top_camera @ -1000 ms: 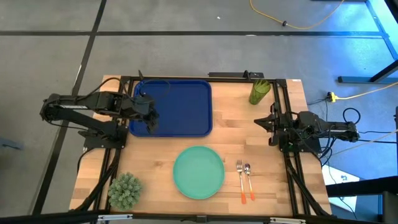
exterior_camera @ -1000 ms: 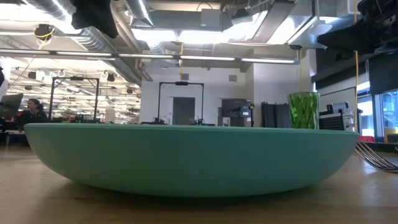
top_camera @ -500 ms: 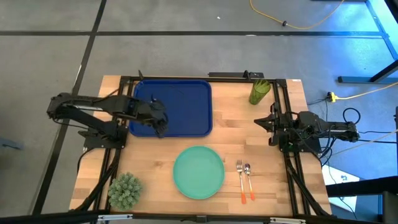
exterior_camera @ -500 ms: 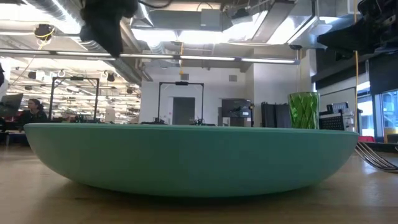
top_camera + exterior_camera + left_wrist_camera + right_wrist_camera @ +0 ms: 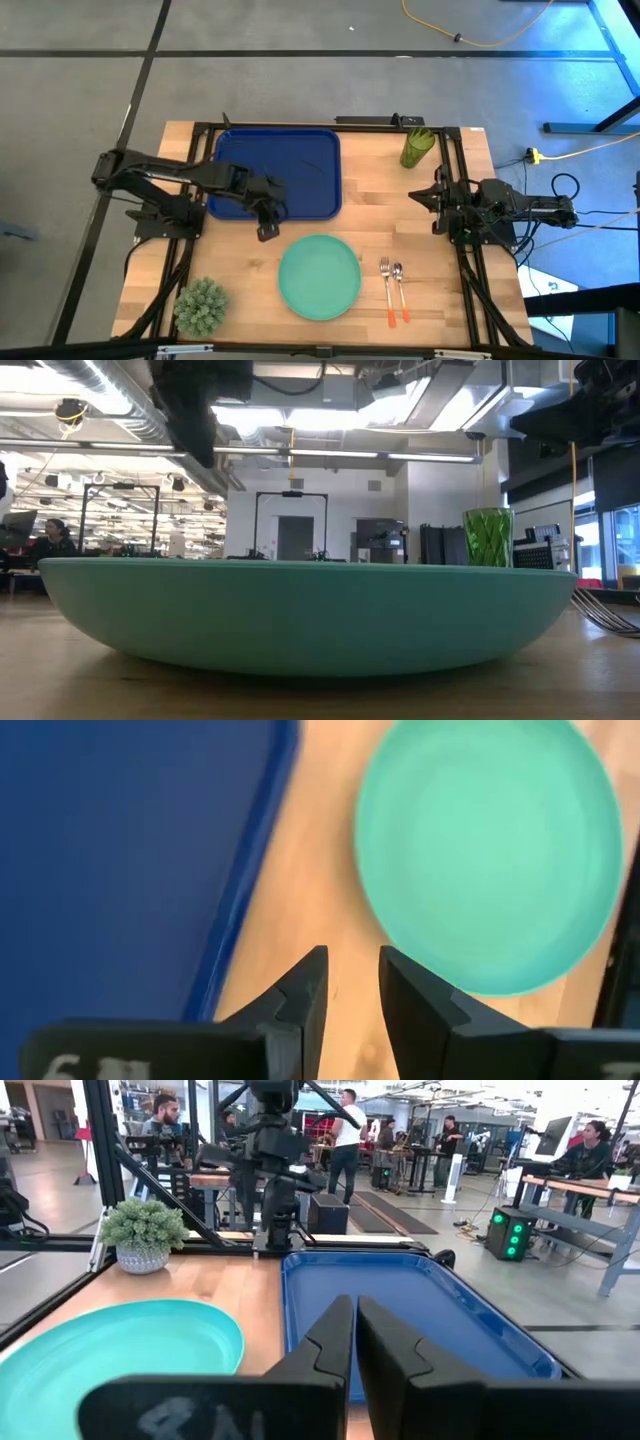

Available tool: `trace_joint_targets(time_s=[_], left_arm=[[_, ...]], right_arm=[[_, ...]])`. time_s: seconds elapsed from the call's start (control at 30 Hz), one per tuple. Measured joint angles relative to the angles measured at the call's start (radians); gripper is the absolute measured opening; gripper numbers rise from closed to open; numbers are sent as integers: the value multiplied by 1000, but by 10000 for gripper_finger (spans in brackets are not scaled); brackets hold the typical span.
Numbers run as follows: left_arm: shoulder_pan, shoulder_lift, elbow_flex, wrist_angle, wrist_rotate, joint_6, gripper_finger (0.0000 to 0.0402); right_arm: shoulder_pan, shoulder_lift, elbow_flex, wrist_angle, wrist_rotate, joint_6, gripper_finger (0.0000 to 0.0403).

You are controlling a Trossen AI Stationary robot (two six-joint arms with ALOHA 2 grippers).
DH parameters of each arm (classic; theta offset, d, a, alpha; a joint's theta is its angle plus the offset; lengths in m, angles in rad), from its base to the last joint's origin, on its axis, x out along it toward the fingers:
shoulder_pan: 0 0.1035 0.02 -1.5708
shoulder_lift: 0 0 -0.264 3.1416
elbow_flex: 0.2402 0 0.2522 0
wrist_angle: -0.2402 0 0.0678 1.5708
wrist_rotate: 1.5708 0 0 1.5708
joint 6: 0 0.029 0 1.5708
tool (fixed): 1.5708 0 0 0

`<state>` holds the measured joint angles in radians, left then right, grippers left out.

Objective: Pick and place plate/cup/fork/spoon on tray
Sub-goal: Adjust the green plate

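- The left gripper [image 5: 267,231] hangs over bare wood just off the near edge of the tray [image 5: 232,160], its two fingers [image 5: 303,1003] parted with a narrow gap and nothing between them.
- The plate [image 5: 319,276] lies flat on the table just to the right of and nearer than that gripper, close but not touching; in the left wrist view its rim [image 5: 400,955] sits a little past the fingertips.
- The plate looks like light, stiff plastic with a smooth, likely slippery face. It is far too wide to span, so my judgement is that the hold belongs on the raised rim, one finger under the lip and one above, on the side facing the gripper.
- The fork [image 5: 386,288] and spoon [image 5: 400,290] lie side by side right of the plate; the cup [image 5: 417,147] stands at the far right.
- The right gripper [image 5: 437,204] waits at the right edge, its fingers [image 5: 335,1342] nearly together, empty.
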<state>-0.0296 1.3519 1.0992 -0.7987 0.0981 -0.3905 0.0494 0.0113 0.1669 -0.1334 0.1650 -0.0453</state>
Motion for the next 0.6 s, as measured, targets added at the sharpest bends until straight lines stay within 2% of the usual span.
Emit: trace_joint_targets(time_s=[0.2,0.4,0.6], left_arm=[[-28,72,0,73,19,119,85],[-82,165,0,110,19,36,85],[-138,232,0,186,-12,26,85]], right_arm=[[0,0,0,-3,-11,14,21],[0,0,0,-29,-70,-30,21],[0,0,0,-90,-87,-33,21]])
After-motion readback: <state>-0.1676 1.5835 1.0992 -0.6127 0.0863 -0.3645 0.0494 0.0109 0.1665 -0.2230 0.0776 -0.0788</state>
